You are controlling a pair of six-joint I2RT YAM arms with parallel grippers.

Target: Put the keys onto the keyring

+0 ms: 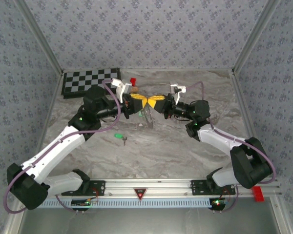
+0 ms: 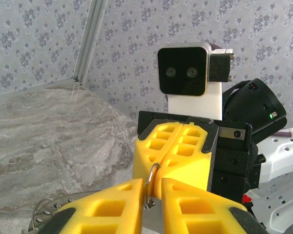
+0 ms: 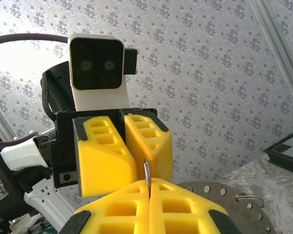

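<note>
A: Right fingers?
B: Pressed shut on the keyring, held above the table.
A: Left fingers?
B: Tip to tip with the right, almost closed around the same keyring; cannot tell if gripping.
A: And down on the table?
B: One green-headed key, lying apart from the keyring.

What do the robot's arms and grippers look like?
Both are white-shelled with black joints: left arm, right arm. Purple-grey cables loop along them. The left gripper and right gripper have blocky yellow fingers with square hollows. Small green lights glow on the joints.
</note>
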